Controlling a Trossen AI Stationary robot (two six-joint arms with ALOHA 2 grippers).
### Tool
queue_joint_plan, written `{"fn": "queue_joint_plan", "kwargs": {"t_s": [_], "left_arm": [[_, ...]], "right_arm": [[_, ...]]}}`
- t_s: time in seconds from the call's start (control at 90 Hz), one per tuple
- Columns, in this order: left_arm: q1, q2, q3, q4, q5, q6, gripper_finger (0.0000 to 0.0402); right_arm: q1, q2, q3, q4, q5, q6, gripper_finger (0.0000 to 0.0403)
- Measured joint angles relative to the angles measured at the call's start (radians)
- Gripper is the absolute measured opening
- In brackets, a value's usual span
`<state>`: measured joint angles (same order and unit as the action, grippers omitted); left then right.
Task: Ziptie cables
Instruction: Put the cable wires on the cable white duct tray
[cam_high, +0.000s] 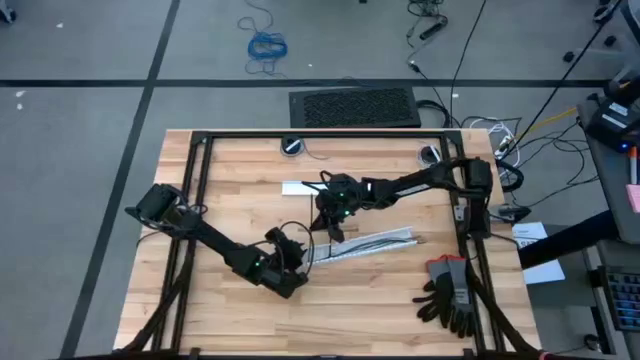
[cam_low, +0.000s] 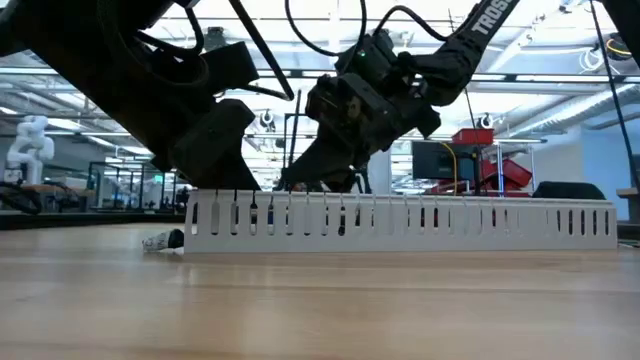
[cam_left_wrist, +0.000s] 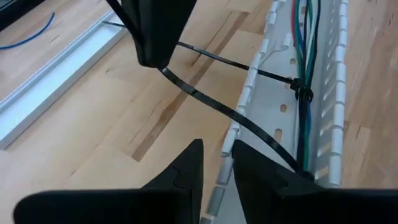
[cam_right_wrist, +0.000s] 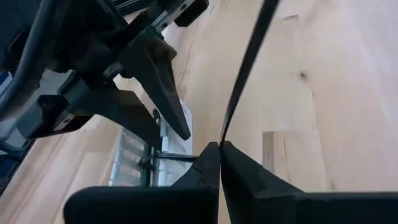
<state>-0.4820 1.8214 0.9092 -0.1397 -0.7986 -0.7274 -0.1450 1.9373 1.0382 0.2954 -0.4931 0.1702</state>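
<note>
The cables (cam_left_wrist: 303, 68), a slim run of blue, green and grey wires, are seen lying inside the white slotted duct (cam_high: 368, 243) at the centre of the high view, just right of middle. Two zipties (cam_left_wrist: 211, 99) are looped round them; one is already cinched into a knot at the wires in the upper right of the left wrist view. The right gripper (cam_right_wrist: 220, 149) is pressed together on the tail of a ziptie, which runs as a thin dark strip to the top of that frame. The left gripper (cam_left_wrist: 217, 165) is held slightly spread beside the duct wall, pinching nothing. The strips are judged light, springy and slick, so they are best held near the free tail and pulled in line with the head. The wires are judged soft and easily displaced; the duct wall fingers are thin and could bend. Part of the word "TROSSEN" is readable on the right arm (cam_low: 490, 15) in the low view.
</note>
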Motion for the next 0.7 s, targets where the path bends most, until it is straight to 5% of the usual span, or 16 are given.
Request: {"fn": "queue_joint_plan", "kwargs": {"t_s": [0.7], "left_arm": [[-0.003,0.0,0.0,-0.008,0.002,0.0,0.0083]], "right_arm": [[0.139,-0.178,-0.006,-0.398,0.31,-0.036,0.0]]}}
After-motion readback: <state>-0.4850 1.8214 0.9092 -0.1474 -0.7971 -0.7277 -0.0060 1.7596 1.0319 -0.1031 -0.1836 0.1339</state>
